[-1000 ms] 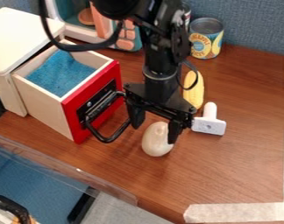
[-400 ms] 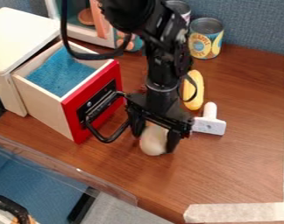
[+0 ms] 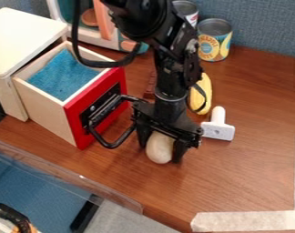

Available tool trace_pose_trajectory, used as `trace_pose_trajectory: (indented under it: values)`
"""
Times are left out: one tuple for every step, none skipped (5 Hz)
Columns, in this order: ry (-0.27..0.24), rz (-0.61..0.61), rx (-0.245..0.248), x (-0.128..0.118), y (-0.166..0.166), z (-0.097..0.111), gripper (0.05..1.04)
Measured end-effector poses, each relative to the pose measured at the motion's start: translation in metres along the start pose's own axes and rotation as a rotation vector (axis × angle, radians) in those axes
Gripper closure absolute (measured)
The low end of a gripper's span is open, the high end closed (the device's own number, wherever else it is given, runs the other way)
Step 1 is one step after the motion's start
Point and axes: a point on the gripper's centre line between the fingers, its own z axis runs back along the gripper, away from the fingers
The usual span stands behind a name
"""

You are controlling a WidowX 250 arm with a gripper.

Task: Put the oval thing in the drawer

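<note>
The black gripper (image 3: 160,149) points down over the table in front of the drawer, its fingers apart on either side of the oval thing (image 3: 159,150). This pale, egg-shaped object rests on the wood, its upper end hidden beneath the gripper. On the left, the drawer (image 3: 46,108) is pulled out of its white-topped cabinet (image 3: 22,38). It has light wooden walls, a red front, a black handle and a blue lining, with its top uncovered. The handle's right end comes close to the gripper's left side.
A white T-shaped object (image 3: 218,129) lies just right of the gripper, with yellow corn (image 3: 201,98) behind it. Farther back stand a pineapple can (image 3: 214,41) and another can (image 3: 187,10). A toy appliance (image 3: 101,34) is behind the drawer. A clear panel (image 3: 71,173) runs along the front left.
The gripper has come down around the oval thing, and its fingers stand slightly closer together. The oval thing has shifted slightly left. The upper arm has tilted, with its cable swinging right.
</note>
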Motion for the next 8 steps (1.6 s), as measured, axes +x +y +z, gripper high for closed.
trace_pose_trajectory:
  values:
    - [-0.002,0.015,-0.018,-0.006,0.002,0.006,0.236]
    - [-0.073,0.027,-0.074,-0.007,0.003,0.036,0.236]
    - [-0.149,0.064,-0.121,-0.011,0.014,0.069,0.236]
    - [-0.195,0.126,-0.140,-0.017,0.035,0.091,0.236]
    - [-0.181,0.237,-0.160,-0.023,0.070,0.093,0.236]
    - [-0.210,0.336,-0.161,-0.023,0.102,0.102,0.236]
    - [-0.240,0.441,-0.174,-0.026,0.134,0.113,0.236]
    - [-0.269,0.498,-0.181,-0.024,0.154,0.117,0.236]
